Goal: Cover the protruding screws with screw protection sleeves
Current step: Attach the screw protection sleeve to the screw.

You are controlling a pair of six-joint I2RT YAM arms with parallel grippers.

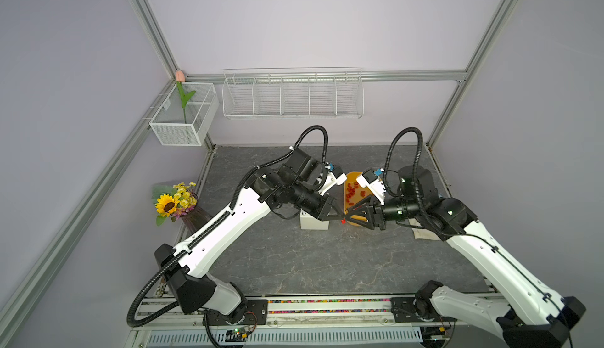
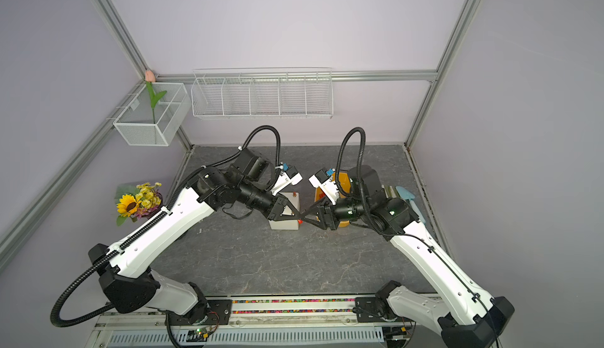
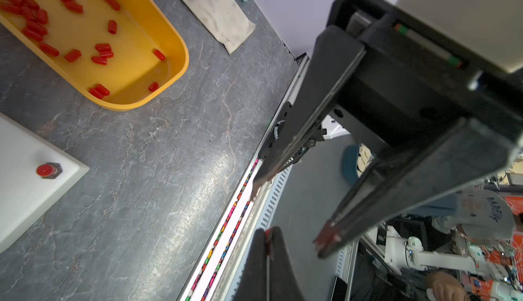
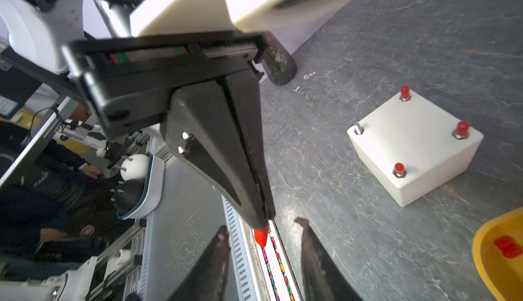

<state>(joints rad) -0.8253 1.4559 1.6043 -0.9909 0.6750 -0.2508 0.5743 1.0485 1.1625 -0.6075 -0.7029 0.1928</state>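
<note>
**Entry: one sleeve in hand, one stud bare**

In hand: a sleeve (image 4: 261, 236), pinched at the very tip of your left gripper (image 4: 264, 217), whose jaws are closed on it. It hangs in the air just beside the box (image 4: 416, 149), on the tray side. Your right gripper (image 3: 288, 217) faces it tip to tip, jaws spread and holding nothing.

Handling, by judgement: light, soft and hollow, so a hard pinch will likely squash or skew it. Which end points outward cannot be told. Hold it by the closed end, keep the mouth free, and press straight down over the stud.

Box: three corners are capped red. The bare stud (image 4: 358, 129) stands at the corner farthest from the tray (image 3: 177, 67).

Tray: beside the box on the right arm's side and reaching farther back, with many loose sleeves (image 3: 73, 55) inside.

Views: only the right wrist view shows all four corners, the bare stud's among them. In the top right view the left arm covers that part of the box; in the top left view it just shows. The left wrist view gives one capped corner (image 3: 46, 170), the tray stock and the right jaws standing apart.
</note>
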